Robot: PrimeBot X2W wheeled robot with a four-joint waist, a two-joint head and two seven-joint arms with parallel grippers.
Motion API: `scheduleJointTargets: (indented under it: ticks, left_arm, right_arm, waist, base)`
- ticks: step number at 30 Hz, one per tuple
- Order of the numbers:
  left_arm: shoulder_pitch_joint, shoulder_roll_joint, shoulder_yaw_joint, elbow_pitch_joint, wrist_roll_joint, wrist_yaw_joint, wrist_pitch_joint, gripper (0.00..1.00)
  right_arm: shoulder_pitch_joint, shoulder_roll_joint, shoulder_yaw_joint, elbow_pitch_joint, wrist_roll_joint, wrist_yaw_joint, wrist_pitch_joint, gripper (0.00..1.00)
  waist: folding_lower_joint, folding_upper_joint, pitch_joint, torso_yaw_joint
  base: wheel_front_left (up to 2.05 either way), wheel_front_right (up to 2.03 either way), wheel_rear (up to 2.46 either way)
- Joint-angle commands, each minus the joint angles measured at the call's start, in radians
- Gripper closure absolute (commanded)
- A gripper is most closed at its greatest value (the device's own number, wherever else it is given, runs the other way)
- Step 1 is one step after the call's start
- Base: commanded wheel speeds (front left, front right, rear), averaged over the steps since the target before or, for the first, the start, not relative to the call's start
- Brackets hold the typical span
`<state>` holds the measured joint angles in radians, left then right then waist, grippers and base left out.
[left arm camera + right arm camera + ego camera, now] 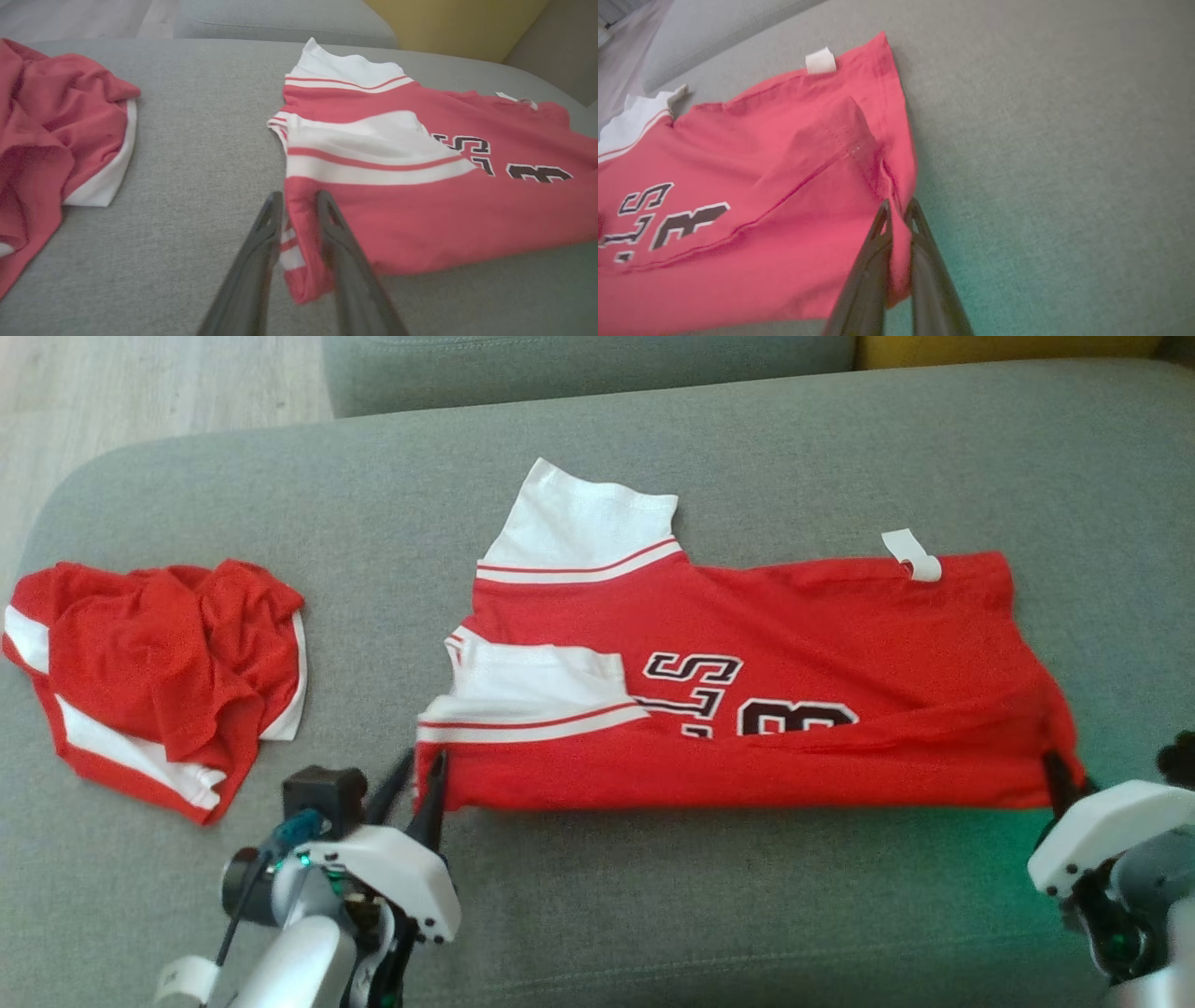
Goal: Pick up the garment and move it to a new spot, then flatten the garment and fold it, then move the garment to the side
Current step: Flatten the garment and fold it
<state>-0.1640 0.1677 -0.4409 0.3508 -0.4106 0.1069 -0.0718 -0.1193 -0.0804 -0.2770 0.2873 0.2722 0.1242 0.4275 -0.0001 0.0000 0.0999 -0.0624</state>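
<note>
A red jersey [803,644] with white striped sleeves and black lettering lies partly folded across the grey sofa seat [653,896]. My left gripper [420,784] is half open at its near left corner; the left wrist view shows the red and white cloth [299,242] between the spread fingers [261,242]. My right gripper [1060,779] is shut on the near right corner, and in the right wrist view the red hem [896,233] passes between its fingers [924,261]. The near edge of the jersey runs straight between the two grippers.
A second red and white garment [159,672] lies crumpled on the seat's left end. The sofa's back cushion [579,369] runs along the far side, with a yellow cushion [1008,347] at the far right. Wooden floor [140,392] lies beyond the left end.
</note>
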Motion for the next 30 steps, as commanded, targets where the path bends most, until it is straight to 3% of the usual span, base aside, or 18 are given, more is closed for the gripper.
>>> scheduleJointTargets:
  ticks: [1, 10, 16, 19, 26, 30]
  left_arm:
    - [-0.034, 0.023, 0.041, -0.041, -0.003, 0.011, -0.016, 0.00]
    - [-0.123, 0.011, 0.086, -0.079, 0.018, 0.046, -0.141, 0.00]
    - [-0.248, 0.029, 0.082, -0.064, 0.045, 0.032, -0.128, 0.00]
    - [-0.363, 0.056, 0.066, -0.028, 0.067, -0.002, -0.079, 0.00]
    - [-0.678, 0.139, -0.007, 0.150, 0.109, -0.172, 0.092, 0.00]
    - [-0.847, 0.171, -0.034, 0.265, 0.081, -0.223, 0.211, 0.00]
  right_arm:
    - [-0.027, -0.012, 0.007, -0.055, -0.008, 0.007, -0.027, 0.00]
    - [-0.101, -0.011, 0.063, -0.138, -0.063, 0.007, -0.267, 0.00]
    - [-0.188, -0.017, 0.105, -0.148, -0.086, 0.007, -0.353, 0.00]
    - [-0.258, -0.019, 0.132, -0.140, -0.098, 0.007, -0.369, 0.00]
    - [-0.423, -0.036, 0.190, -0.113, -0.114, 0.007, -0.381, 0.00]
    - [-0.510, -0.035, 0.239, -0.101, -0.114, 0.007, -0.390, 0.00]
  waist:
    - [0.0001, 0.0000, 0.003, -0.002]
    - [0.0001, 0.0000, 0.047, -0.025]
    - [0.0001, 0.0000, 0.125, -0.057]
    - [0.0001, 0.0000, 0.180, -0.080]
    - [0.0001, 0.0000, 0.307, -0.139]
    - [0.0001, 0.0000, 0.375, -0.191]
  base:
    - [0.00, 0.00, 0.00]
    - [0.00, 0.00, 0.00]
    - [0.00, 0.00, 0.00]
    - [0.00, 0.00, 0.00]
    - [0.00, 0.00, 0.00]
    - [0.00, 0.00, 0.00]
